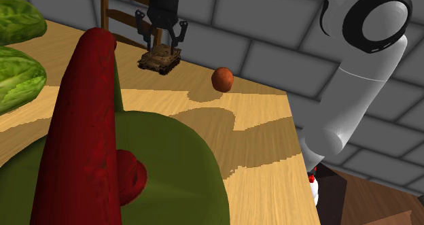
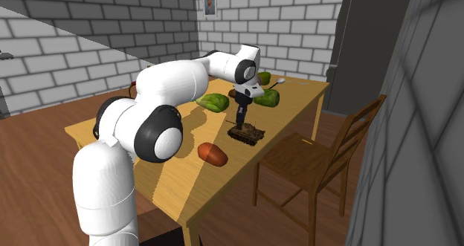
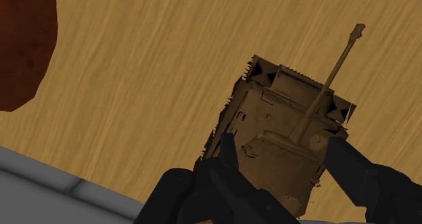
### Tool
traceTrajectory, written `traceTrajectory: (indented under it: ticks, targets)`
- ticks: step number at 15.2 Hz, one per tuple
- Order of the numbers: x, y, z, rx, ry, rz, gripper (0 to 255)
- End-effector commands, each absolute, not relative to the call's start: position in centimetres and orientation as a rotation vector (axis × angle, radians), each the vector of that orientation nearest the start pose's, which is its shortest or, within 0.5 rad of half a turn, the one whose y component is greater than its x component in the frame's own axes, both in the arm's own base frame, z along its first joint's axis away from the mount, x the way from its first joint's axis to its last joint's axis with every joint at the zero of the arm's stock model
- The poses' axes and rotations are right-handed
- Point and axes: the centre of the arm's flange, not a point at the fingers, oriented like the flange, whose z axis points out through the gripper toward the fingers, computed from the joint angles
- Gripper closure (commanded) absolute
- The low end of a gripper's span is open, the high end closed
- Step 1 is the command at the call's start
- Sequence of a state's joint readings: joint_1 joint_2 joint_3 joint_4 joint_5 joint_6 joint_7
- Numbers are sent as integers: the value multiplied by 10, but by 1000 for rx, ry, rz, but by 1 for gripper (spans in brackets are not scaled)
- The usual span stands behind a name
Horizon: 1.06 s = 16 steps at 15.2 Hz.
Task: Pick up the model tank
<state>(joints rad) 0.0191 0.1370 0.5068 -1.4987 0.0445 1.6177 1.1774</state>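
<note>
The model tank (image 1: 160, 58) is a small brown tracked vehicle with a long barrel. It sits on the wooden table (image 1: 258, 135) near the far edge. My black gripper (image 1: 163, 43) hangs straight over it, open, with a finger on each side of the hull. In the wrist view the tank (image 3: 280, 121) lies between the two fingers (image 3: 226, 155), its barrel pointing away from the hand. The second exterior view has the gripper (image 2: 242, 124) low over the tank (image 2: 247, 133), next to the chair side of the table.
A red-brown ball-like object (image 1: 223, 79) lies on the table close to the tank. A big red and green shape (image 1: 95, 156) looms near the shoulder camera. Green leafy items (image 2: 214, 102) lie further along the table. A wooden chair (image 2: 312, 159) stands at the table's edge.
</note>
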Motion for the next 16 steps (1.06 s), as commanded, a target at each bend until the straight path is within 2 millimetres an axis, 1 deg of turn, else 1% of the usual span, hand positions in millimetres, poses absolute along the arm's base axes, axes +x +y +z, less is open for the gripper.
traceTrajectory:
  ticks: [1,14,16]
  targets:
    - [523,285,602,-2903,991,130,255]
    - [523,285,671,-2903,991,130,255]
    - [523,285,671,-2903,991,130,255]
